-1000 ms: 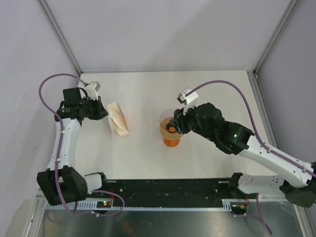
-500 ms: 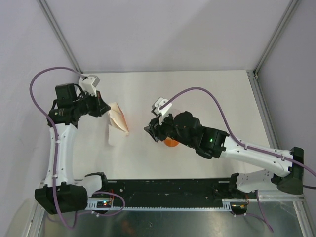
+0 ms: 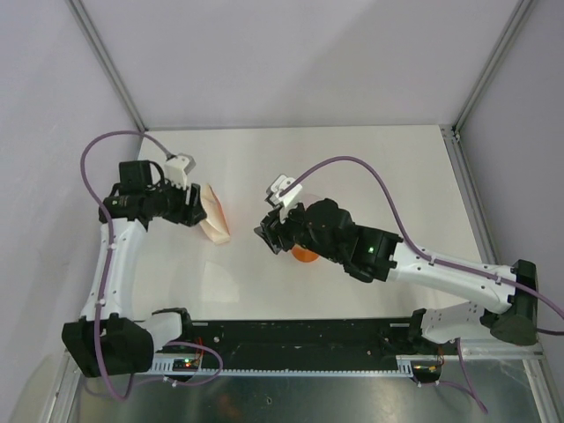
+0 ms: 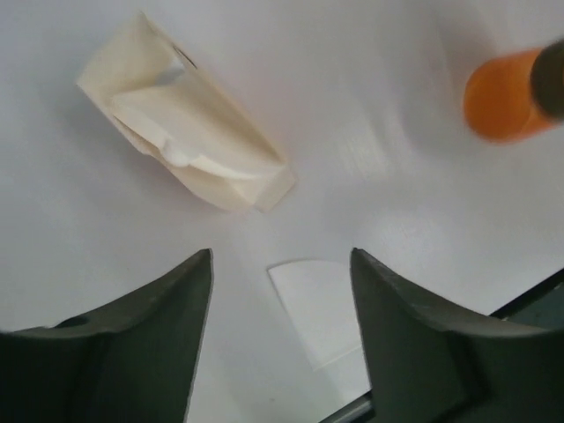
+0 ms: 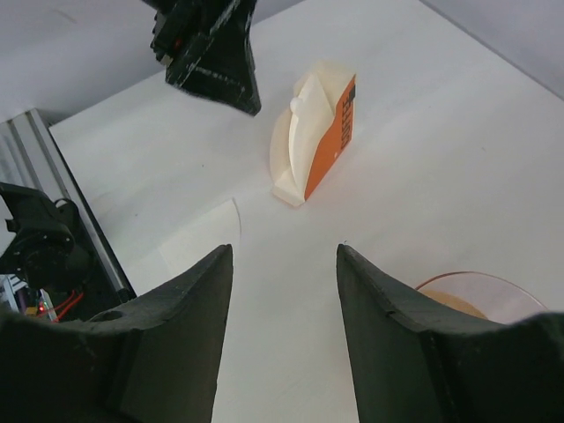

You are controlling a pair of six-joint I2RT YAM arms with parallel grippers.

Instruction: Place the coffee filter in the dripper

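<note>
Top view: the coffee filter lies flat on the tabletop at lower left, held by neither arm. Left wrist view: its rounded edge faces up-frame toward the filter stack, and its long axis narrows toward lower right. The left hand hangs above it, fingers spread and empty. The right hand is likewise parted and empty. The dripper stands upright near the table's centre, mouth upward.

White links, black joints, looping purple cables (a green light on the left arm).
</note>
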